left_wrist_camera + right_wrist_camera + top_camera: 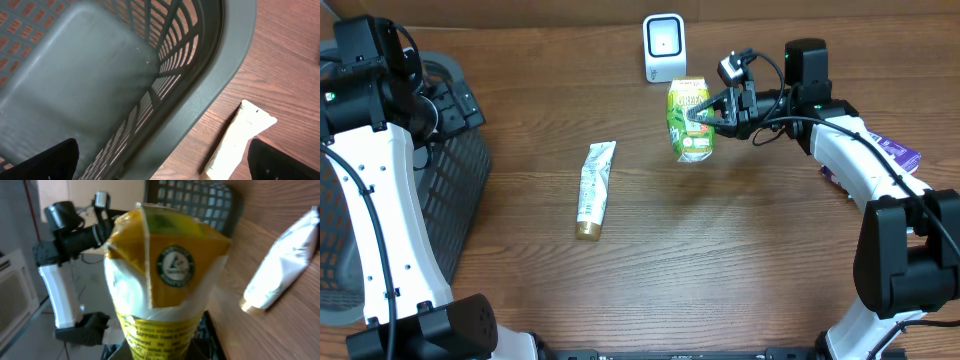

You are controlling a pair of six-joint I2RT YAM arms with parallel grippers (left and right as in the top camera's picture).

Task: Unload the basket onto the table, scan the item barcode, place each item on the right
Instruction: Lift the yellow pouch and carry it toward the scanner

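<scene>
The item, a green and yellow pouch (690, 122), hangs just below the white barcode scanner (664, 47) at the back of the table. My right gripper (706, 112) is shut on the pouch from its right side. In the right wrist view the pouch (165, 275) fills the middle, its yellow printed end between the jaws at the bottom edge. No barcode shows on the faces I see. My left gripper (455, 105) is open over the basket's rim. In the left wrist view its dark fingertips (47, 162) stand wide apart with nothing between them.
A dark plastic basket (455, 195) stands at the left edge; its slotted wall (165, 75) runs under my left gripper. A white tube with a gold cap (594, 190) lies on the wood right of the basket, and the tube (235, 142) shows below the left gripper too. A purple packet (897, 153) lies far right.
</scene>
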